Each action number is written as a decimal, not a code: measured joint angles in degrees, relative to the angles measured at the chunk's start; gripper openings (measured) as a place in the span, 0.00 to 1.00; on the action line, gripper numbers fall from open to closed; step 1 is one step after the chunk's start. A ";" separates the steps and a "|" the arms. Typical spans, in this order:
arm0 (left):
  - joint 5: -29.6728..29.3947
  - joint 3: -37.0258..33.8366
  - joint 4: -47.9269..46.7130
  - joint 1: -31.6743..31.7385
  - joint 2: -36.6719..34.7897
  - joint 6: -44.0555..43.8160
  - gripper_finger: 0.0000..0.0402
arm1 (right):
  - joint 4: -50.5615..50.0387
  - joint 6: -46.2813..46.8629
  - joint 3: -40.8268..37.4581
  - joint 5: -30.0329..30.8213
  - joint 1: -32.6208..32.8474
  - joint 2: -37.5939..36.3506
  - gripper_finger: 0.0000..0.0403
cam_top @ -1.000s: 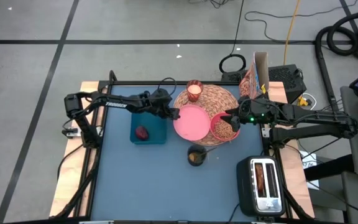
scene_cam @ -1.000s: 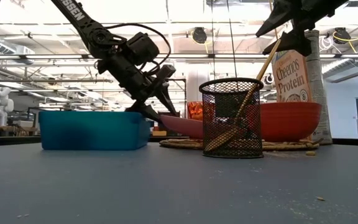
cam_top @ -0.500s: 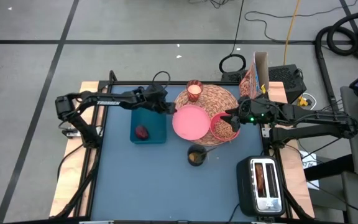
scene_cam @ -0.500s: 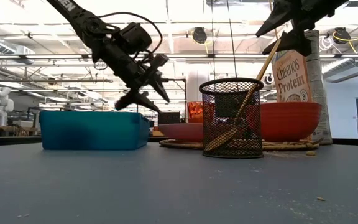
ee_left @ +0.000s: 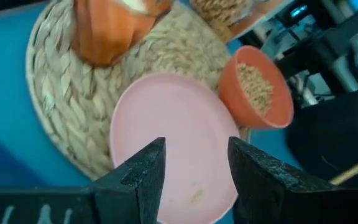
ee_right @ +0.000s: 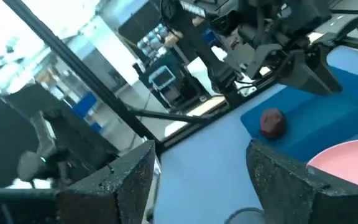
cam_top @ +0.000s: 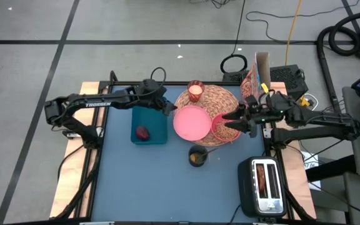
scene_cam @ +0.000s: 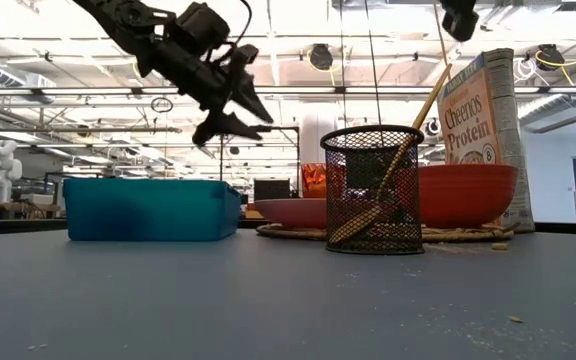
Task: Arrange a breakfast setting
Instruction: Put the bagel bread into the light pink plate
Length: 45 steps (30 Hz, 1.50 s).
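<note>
The pink plate (cam_top: 191, 122) lies partly on the round woven placemat (cam_top: 210, 99). The coral-red bowl (cam_top: 225, 129), filled with cereal, sits at the plate's right. The candle glass (cam_top: 195, 90) stands on the mat's far side. The orange Cheerios box (scene_cam: 480, 110) stands upright at the far right. The dark-red fruit (cam_top: 142, 133) lies in a teal tray (cam_top: 150, 125). My left gripper (cam_top: 168, 108) is open and empty in the air above the plate's left rim; the plate shows between its fingers (ee_left: 173, 130). My right gripper (cam_top: 227, 120) is open and empty above the bowl.
A black mesh cup (cam_top: 197, 156) with a wooden stick leaning in it stands near the plate's near side. A toaster (cam_top: 264, 184) stands at the near right corner. The blue table top lies bare to the near left (cam_top: 136, 187).
My left gripper has come off the plate's left rim and risen, drawing a little toward the table's far edge; the plate stays where it was. My right gripper has risen above the bowl and drawn slightly toward the right edge.
</note>
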 joint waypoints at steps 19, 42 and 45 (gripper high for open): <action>-0.36 0.09 0.40 -1.55 -0.09 7.74 0.45 | -60.92 6.25 40.26 13.97 3.83 11.31 0.61; -1.20 0.09 -1.60 -2.00 -0.09 18.18 0.45 | -82.75 57.64 46.56 1.57 31.41 32.34 0.61; -1.20 0.09 -1.63 -2.12 -0.09 18.99 0.45 | -82.96 63.64 46.56 1.61 35.53 33.56 0.61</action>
